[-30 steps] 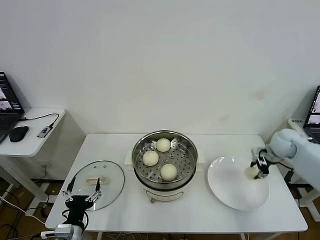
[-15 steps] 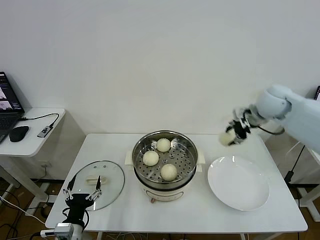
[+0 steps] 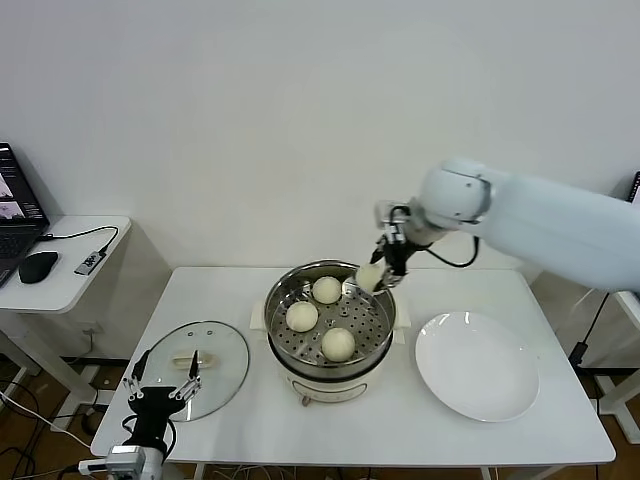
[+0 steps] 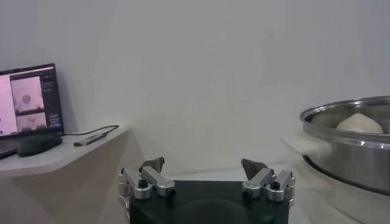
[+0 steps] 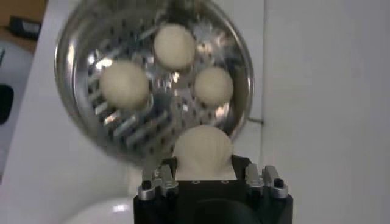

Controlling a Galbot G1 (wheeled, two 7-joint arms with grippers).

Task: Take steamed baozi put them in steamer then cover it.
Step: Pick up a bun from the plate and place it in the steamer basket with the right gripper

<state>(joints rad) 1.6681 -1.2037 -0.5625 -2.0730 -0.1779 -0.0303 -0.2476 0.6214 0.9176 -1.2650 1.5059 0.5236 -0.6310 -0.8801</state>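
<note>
Right gripper (image 3: 374, 272) clamped on fourth bao (image 5: 202, 150), seemingly above steamer (image 3: 283, 290) rim; best lowered onto bare tray below before release.

A white tabletop (image 3: 240, 420) stands against a plain white wall (image 3: 300, 120). On its right part lies a flat white plate (image 3: 476, 366), nothing on it. Off to the left is a higher white side desk (image 3: 70, 285), carrying a black mouse (image 3: 38, 267), an open laptop (image 3: 14, 215) at the edge, and a small grey adapter (image 3: 90, 263) with a dark cable (image 3: 75, 235) running from it.
</note>
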